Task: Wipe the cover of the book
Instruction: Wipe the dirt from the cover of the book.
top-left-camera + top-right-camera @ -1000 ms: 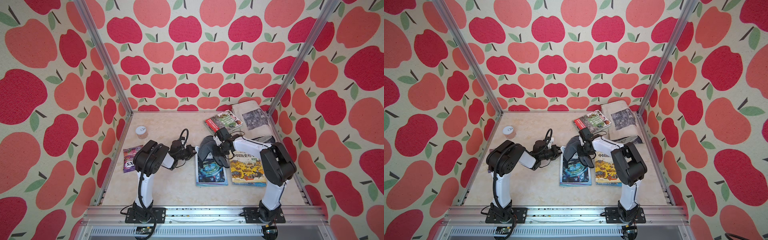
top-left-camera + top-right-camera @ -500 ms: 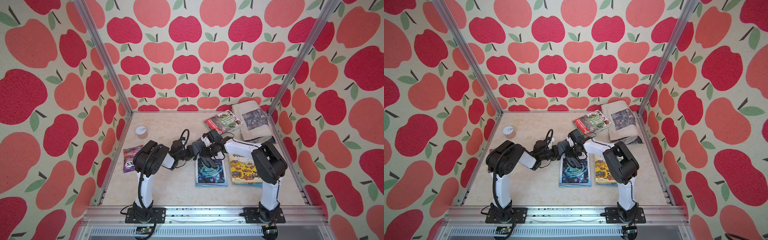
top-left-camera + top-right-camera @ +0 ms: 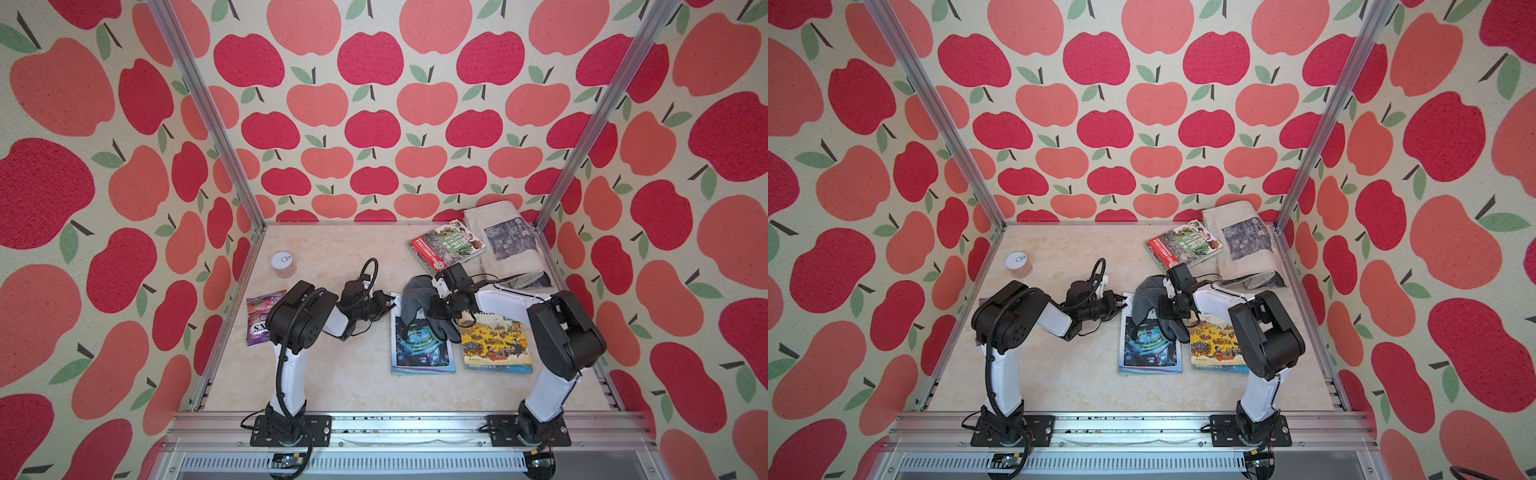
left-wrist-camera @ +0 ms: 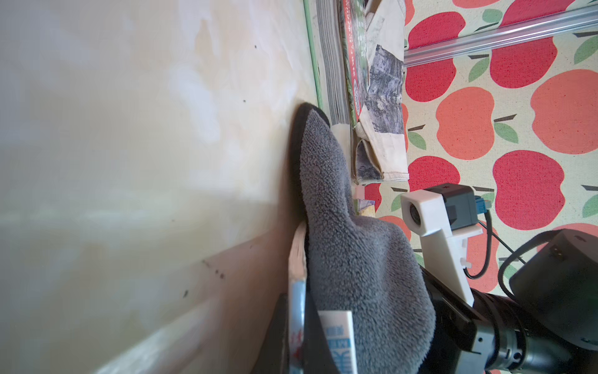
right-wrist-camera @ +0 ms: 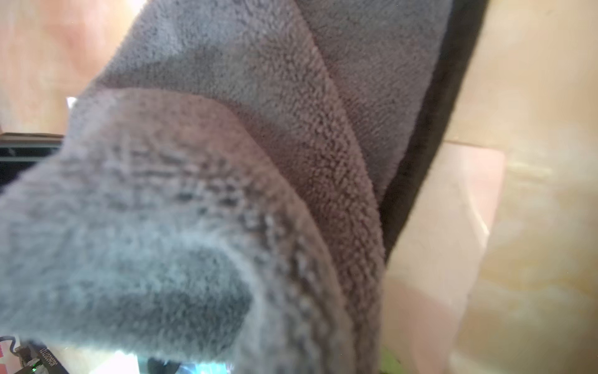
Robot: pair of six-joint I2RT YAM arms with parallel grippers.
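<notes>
The book (image 3: 422, 351) (image 3: 1150, 351) with the blue cover lies flat near the table's middle. My left gripper (image 3: 390, 305) (image 3: 1123, 301) is shut on its far left corner; in the left wrist view the book's thin edge (image 4: 297, 291) sits between the jaws of that gripper (image 4: 297, 327). A grey cloth (image 3: 415, 299) (image 3: 1148, 299) (image 4: 356, 259) drapes over the far end of the cover. My right gripper (image 3: 436, 309) (image 3: 1167, 309) is shut on it. The cloth (image 5: 259, 162) fills the right wrist view and hides the fingers.
A yellow book (image 3: 494, 345) lies right beside the blue one. At the back right are a red and green book (image 3: 446, 245) and a folded cream cloth bag. A small jar (image 3: 284, 264) and a purple snack bag (image 3: 259, 320) sit at the left.
The right gripper swept the cloth to the left over the far end of the cover, then came back to the right. The left gripper kept its hold and stayed put.
</notes>
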